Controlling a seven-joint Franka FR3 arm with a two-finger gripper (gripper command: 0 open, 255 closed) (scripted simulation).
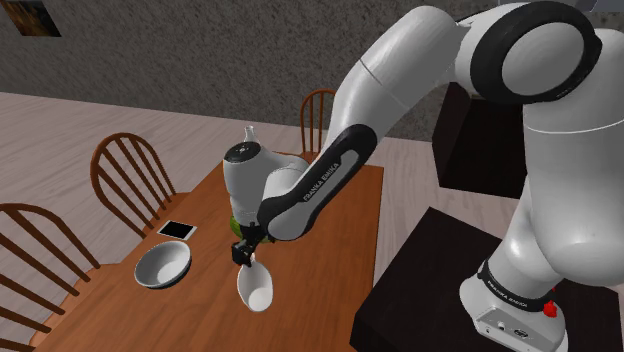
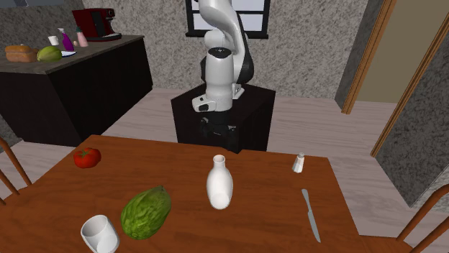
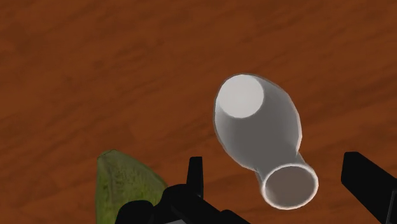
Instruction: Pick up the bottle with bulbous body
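Observation:
A white bottle with a bulbous body stands upright near the middle of the wooden table. In the shoulder view the bottle is just below my black gripper, which hangs over it on the bent arm. Through the wrist camera I look down on the bottle. Its round mouth lies between the fingers of the gripper. The fingers stand wide apart and neither touches the bottle. The gripper is open and holds nothing.
A green leafy vegetable lies close beside the bottle. Also on the table are a white cup, a tomato, a knife, a small shaker and a flat black-screened device. Wooden chairs line one side.

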